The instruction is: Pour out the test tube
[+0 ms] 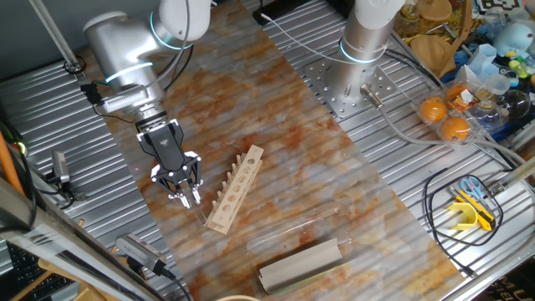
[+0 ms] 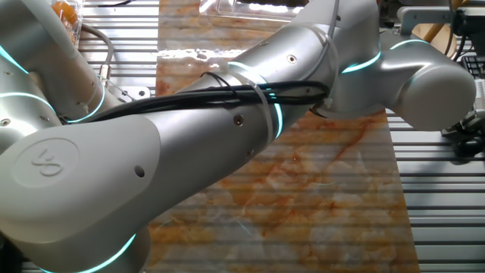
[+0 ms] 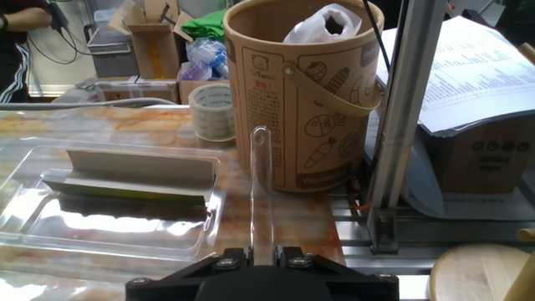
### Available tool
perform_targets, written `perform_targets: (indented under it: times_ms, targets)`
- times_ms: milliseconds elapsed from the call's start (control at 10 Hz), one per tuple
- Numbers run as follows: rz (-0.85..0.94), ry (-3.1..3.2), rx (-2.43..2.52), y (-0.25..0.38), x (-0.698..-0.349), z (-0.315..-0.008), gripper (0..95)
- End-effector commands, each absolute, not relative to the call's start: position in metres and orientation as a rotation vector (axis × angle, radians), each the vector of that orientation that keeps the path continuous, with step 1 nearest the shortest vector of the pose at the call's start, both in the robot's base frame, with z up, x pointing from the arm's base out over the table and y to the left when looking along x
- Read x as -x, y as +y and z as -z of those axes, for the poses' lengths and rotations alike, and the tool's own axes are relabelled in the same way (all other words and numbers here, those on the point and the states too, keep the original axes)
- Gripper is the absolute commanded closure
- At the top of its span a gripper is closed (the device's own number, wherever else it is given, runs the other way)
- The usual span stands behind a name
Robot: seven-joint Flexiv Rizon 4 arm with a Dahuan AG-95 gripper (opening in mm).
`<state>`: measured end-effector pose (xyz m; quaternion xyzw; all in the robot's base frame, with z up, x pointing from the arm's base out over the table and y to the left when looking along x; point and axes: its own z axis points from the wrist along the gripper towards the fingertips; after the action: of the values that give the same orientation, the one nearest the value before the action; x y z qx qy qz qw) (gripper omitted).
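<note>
Hanging over the marbled mat, the arm in one fixed view carries its gripper low beside the near end of a wooden rack with a row of holes. A thin sliver of glass, the test tube, pokes out from the fingertips, just beside the rack's lower end. A clear plastic tray lies flat on the mat further along, and in it sits a grey wedge-shaped block. Oranges and clutter lie on the metal table well apart from the work.

The other fixed view is almost filled by the arm's silver links and black cables; the mat and the slatted metal table show beneath, and neither gripper nor tube can be seen.

In the hand view the two fingers are drawn nearly together, pinching the open end of the test tube, which rises straight up the frame. Behind it stand a printed paper bucket, a tape roll, and a clear tray holding the grey block.
</note>
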<state>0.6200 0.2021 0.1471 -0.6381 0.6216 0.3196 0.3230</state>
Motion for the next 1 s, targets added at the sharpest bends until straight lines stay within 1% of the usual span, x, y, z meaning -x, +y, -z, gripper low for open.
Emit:
perform_targets:
  times_ms: [100, 400, 800, 1000]
  targets:
    - [-0.843, 1.633, 1.671, 0.202, -0.62, -0.147, 95.0]
    - [-0.835, 1.672, 1.688, 0.202, -0.62, -0.153, 95.0]
    - [-0.75, 1.736, 1.788, 0.196, -0.625, -0.171, 95.0]
    - [-0.723, 1.749, 1.817, 0.194, -0.625, -0.172, 95.0]
